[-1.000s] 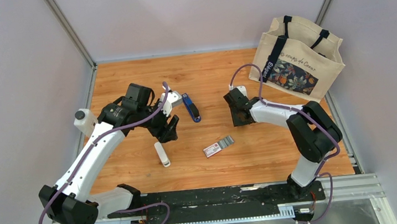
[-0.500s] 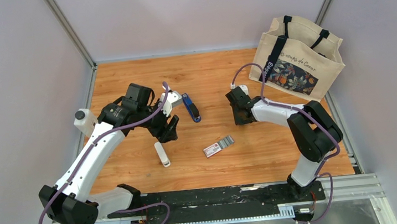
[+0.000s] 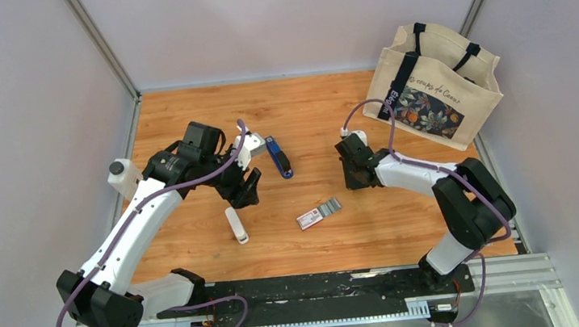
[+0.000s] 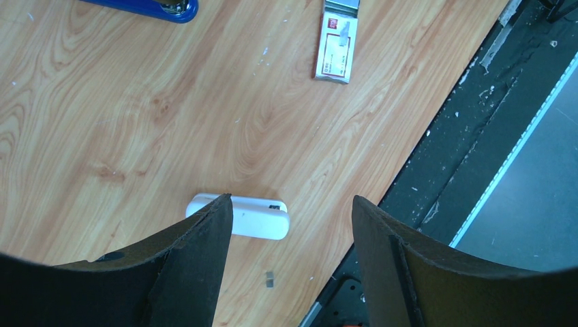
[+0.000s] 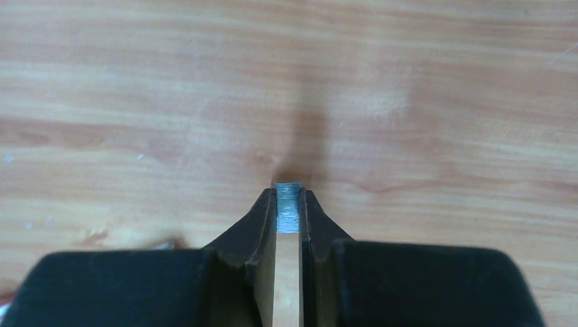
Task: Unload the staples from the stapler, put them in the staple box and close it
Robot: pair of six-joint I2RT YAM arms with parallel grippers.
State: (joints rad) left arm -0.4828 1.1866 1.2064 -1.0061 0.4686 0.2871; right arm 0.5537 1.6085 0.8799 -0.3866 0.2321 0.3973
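Canvas tote bag [image 3: 434, 87] far right corner; white stick [image 3: 236, 224] near pink-and-white box [image 3: 318, 213] on wooden table [image 3: 305, 113].

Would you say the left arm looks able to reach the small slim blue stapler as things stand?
Probably yes: the left gripper is open and empty; the stapler lies close by on the wooden table, nothing between.

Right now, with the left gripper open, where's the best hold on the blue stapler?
Mid-body, from straight above. The stapler lies flat on the table, slim, long axis diagonal, both long sides apparently clear, so the left gripper should probably turn to close its fingers across the narrow width. The right gripper is shut on a staple strip.
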